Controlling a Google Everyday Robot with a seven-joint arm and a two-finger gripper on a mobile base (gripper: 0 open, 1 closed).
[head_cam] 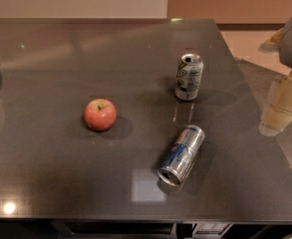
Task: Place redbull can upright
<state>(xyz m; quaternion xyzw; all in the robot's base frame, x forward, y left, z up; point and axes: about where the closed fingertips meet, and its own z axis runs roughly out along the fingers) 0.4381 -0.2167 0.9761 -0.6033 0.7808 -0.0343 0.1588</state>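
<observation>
Camera view: the redbull can (pixel 182 155) is lying on its side on the table (pixel 46 183), right of centre and near the front edge. Its long axis is running diagonally, the opened top pointing near-left and the base pointing toward the upright white-and-green can (pixel 189 76). The gripper (pixel 279 108) is hanging beyond the table's right edge, carrying nothing; it is fully open. I am judging the best approach as closing across the can's narrow width, then tipping it onto its base.

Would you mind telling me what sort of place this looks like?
Probably an office kitchenette: dark counter holding a toppled redbull can, an upright white-and-green can and an apple. The gripper hangs by its right edge.
</observation>
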